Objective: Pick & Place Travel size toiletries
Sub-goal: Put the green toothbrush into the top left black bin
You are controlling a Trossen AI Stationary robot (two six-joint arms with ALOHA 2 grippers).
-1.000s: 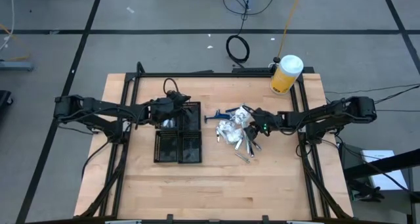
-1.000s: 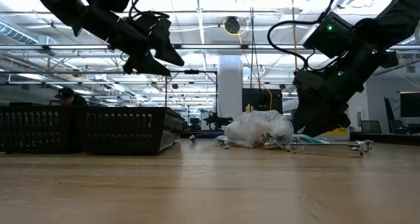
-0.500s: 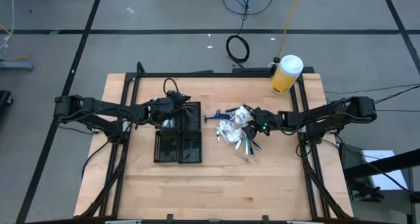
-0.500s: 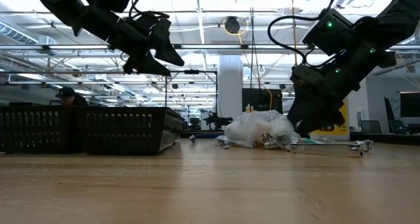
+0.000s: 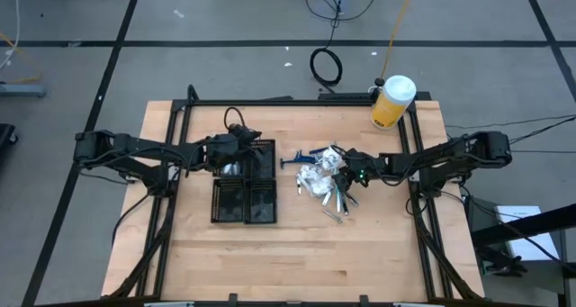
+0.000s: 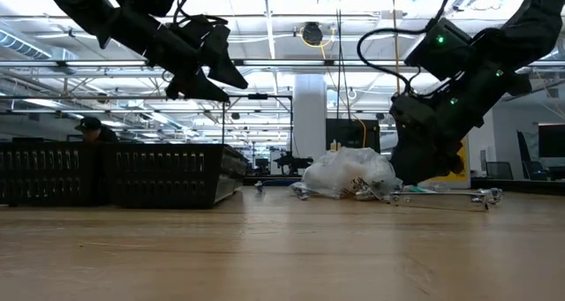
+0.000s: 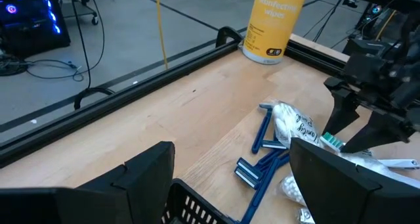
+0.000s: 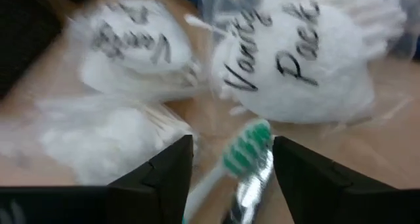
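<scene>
The left gripper (image 5: pixel 241 152) hovers spread over the black four-compartment mesh tray (image 5: pixel 245 201). Mid-table lies the toiletries heap (image 5: pixel 324 179): three blue plastic razors (image 7: pixel 261 159), two white "Vanity Pack" packets (image 8: pixel 302 60). The right gripper (image 8: pixel 231 165), parted, straddles a green-bristled toothbrush (image 8: pixel 248 148), seen in both wrist views.

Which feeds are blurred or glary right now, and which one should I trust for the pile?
Right wrist view: motion-smeared, though the green toothbrush head sits between the right claw fingers. Low view: ceiling lights glare and the pile is backlit. Left wrist view: crisp on the blue razors. High view: evenly lit but tiny.
</scene>
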